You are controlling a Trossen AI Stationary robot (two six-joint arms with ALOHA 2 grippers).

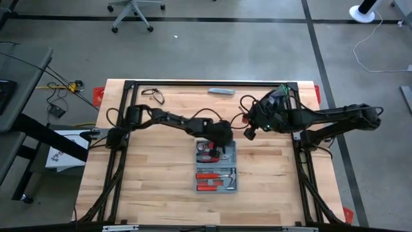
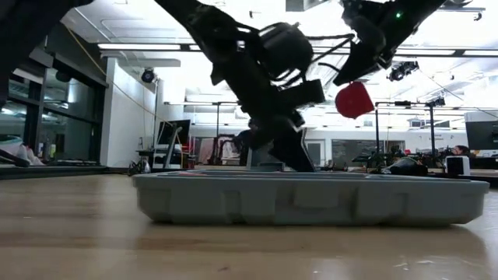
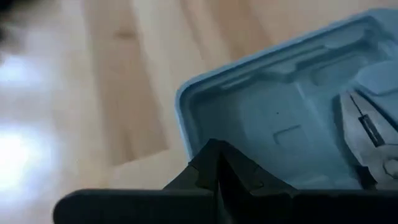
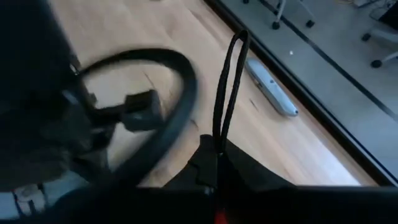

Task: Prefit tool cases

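The blue-grey tool case (image 1: pixel 215 166) lies open and flat on the wooden table, with red-handled tools (image 1: pixel 215 175) in its near half and metal pliers (image 3: pixel 367 134) in a slot. My left gripper (image 3: pixel 216 150) is shut, slanting down over the far half of the case (image 3: pixel 280 118) near its corner. My right gripper (image 1: pixel 250 133) is up in the air to the right of and beyond the case, shut on a red tool (image 2: pixel 354 99) with a black loop (image 4: pixel 227 81). My left gripper's shut tips (image 2: pixel 298 163) reach down to the rim line of the case's far half; whether they touch the moulded inside, I cannot tell. My right gripper pinches the red tool between its two fingers, slanting down. The black loop (image 4: pixel 225 93) sticks out forward past the fingertips. The red body (image 2: pixel 354 99) hangs below the fingers, lifted clear of the table.
A slim grey bar (image 1: pixel 221 91) lies near the table's far edge, and a small black wire thing (image 1: pixel 152 95) sits at the far left. Black frame rails (image 1: pixel 212 82) run along the table's far and side edges. Bare wood lies left and right of the case.
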